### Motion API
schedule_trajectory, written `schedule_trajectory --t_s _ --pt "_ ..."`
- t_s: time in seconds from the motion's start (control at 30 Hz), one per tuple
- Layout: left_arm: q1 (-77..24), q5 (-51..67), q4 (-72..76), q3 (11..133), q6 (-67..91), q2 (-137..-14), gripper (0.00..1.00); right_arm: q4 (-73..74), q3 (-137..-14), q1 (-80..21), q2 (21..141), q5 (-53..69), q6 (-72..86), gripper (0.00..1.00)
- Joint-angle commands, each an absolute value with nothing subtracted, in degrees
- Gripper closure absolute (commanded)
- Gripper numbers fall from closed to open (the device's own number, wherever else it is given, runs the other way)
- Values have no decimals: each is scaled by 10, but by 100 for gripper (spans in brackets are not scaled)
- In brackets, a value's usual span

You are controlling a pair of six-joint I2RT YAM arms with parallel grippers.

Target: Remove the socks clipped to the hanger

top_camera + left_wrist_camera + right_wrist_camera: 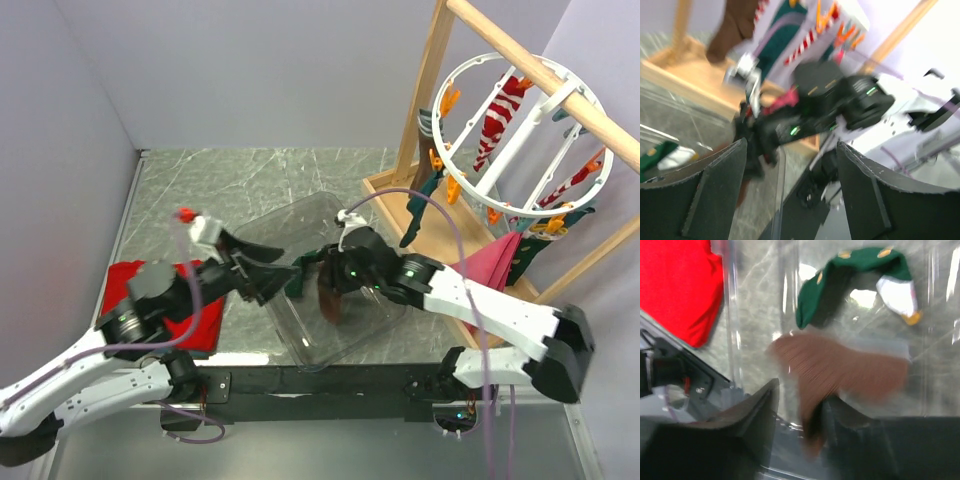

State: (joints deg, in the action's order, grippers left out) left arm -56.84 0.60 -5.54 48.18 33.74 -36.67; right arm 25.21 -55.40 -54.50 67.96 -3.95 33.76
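Now over the bin (290,212), the right gripper (800,400), jaws parted, drops a brown sock (845,372); left gripper (791,145) agape, empty; next, unclip the striped sock (500,112) from the hanger (455,78).

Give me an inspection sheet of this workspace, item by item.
Surface: grey marbled table, clear bin at centre.
Job's things: hanger hangs on the wooden frame with a striped sock clipped on; green sock lies in the bin.
Clutter: red cloth left of the bin.
Grippers: left gripper open, empty; right gripper over the bin, jaws apart, blurred brown sock between them.
Cables: purple cable along the right arm.
Surroundings: plain pale walls.
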Motion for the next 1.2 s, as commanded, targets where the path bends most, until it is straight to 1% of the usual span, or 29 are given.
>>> schedule_trajectory --t_s 0.0,0.07,0.13,0.2,0.3,0.33,0.4,0.53,0.63,0.67,0.73,0.8,0.93,0.97,1.07,1.17 --pt "-570 -73 -100 487 342 -323 22 237 -575 -549 716 -6 348 29" --pt "-570 -84 -110 492 342 -314 21 242 -560 -552 711 -11 355 7" --pt "-570 -90 -105 489 340 -312 20 251 -548 -553 689 -25 359 0" --pt "-570 -90 -92 483 338 -319 19 265 -528 -555 665 -35 366 0" --pt "-570 -77 -63 483 331 -351 18 287 -502 -559 593 -60 383 0" --pt "-570 -67 -47 486 329 -362 18 293 -496 -559 550 -68 388 0" --pt "-570 -60 -29 497 322 -402 19 312 -478 -559 486 -76 398 0" --pt "-570 -30 22 519 309 -473 22 353 -460 -560 388 -96 407 0" --pt "-570 -4 70 546 305 -533 22 386 -450 -559 320 -127 415 0" --pt "-570 7 89 555 306 -570 22 402 -445 -559 304 -149 418 0" --pt "-570 23 101 594 303 -612 19 417 -439 -560 261 -177 436 0" --pt "-569 39 112 640 294 -678 18 428 -437 -559 223 -198 444 0" --pt "-569 38 127 714 265 -796 20 447 -440 -559 176 -226 464 1" --pt "-568 40 127 743 255 -813 20 459 -442 -560 169 -231 468 1" --pt "-567 59 142 781 233 -876 23 476 -448 -560 143 -246 475 2" --pt "-567 75 155 837 220 -936 23 482 -451 -560 125 -245 472 2"
